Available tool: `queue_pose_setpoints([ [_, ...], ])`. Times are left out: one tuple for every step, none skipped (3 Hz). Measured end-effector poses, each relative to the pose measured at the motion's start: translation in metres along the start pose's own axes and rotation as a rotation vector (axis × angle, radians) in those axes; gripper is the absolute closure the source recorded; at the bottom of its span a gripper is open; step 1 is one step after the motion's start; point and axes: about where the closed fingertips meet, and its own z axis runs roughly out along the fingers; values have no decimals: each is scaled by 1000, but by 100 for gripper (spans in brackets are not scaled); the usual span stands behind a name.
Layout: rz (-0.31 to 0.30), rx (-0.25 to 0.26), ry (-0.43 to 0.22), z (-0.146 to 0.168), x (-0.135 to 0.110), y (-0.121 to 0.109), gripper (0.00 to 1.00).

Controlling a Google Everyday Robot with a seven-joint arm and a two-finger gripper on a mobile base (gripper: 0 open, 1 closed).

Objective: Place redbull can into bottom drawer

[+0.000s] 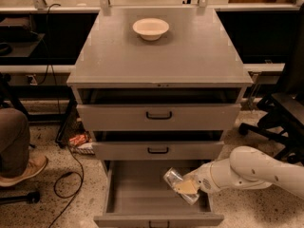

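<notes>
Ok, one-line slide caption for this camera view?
The tool holds the redbull can within the open bottom drawer; a bowl sits on the cabinet top.

The white arm (259, 169) reaches in from the right, forearm sloping slightly up leftward, its gripper (186, 188) held low and clamped on the can (174, 178).

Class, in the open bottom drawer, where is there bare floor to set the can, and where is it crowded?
The bottom drawer has bare floor across its left and middle, from its left wall to the redbull can. Its right side is crowded: the gripper holds the can there, close to the right wall.
</notes>
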Motion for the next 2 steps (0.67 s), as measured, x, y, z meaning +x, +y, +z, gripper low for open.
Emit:
queue_pose_setpoints([
  [39, 24, -28, 27, 4, -24, 100],
  [118, 37, -11, 70, 28, -58, 100],
])
